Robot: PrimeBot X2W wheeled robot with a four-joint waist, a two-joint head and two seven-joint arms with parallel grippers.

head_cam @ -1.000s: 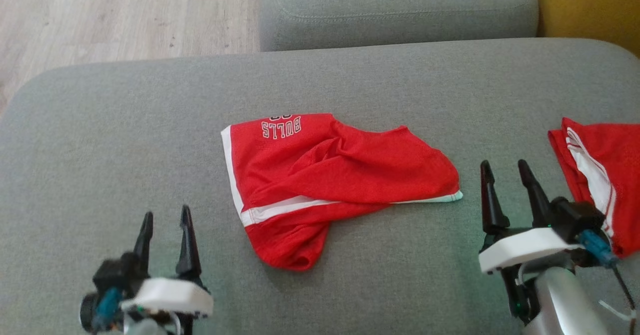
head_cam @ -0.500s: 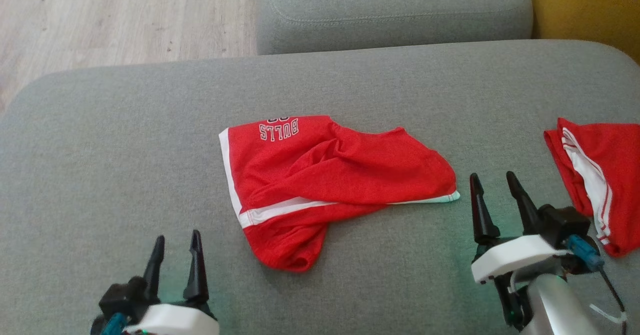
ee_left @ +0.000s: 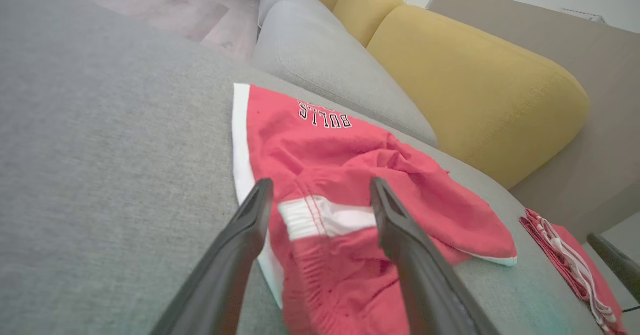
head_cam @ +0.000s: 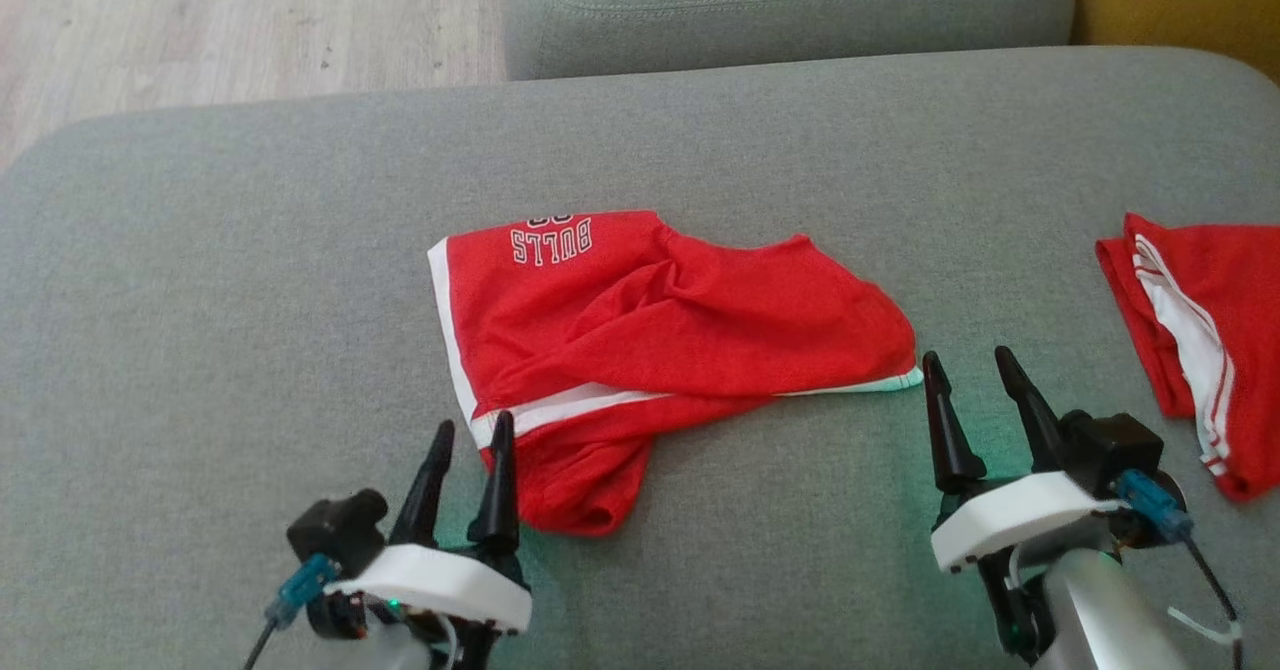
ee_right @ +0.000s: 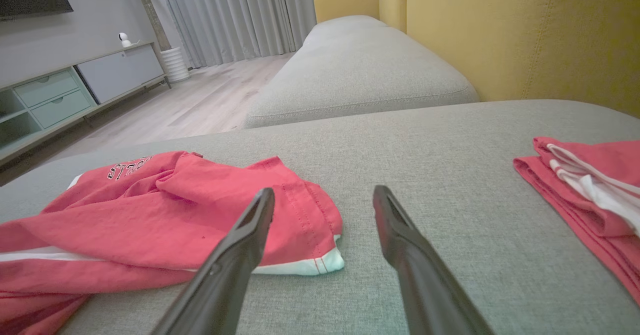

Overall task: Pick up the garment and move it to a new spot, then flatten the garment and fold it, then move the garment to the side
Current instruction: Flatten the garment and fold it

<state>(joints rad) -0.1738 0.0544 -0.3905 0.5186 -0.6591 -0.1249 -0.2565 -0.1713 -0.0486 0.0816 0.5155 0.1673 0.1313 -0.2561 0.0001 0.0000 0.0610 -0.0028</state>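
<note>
We see crumpled red-and-white mesh shorts (head_cam: 660, 340) mid grey fabric cushion (head_cam: 250, 280). Left gripper (head_cam: 473, 428) gapes, empty, at their near-left corner; right gripper (head_cam: 968, 360) gapes, empty, just beside their right hem.

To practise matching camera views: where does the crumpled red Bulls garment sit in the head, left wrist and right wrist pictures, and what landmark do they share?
Head view: crumpled garment at centre, on the grey cushion.
Left wrist view: centre, running down to the bottom edge.
Right wrist view: lower left.
Shared landmark: folded red-and-white garment, toward each picture's right edge.
</note>
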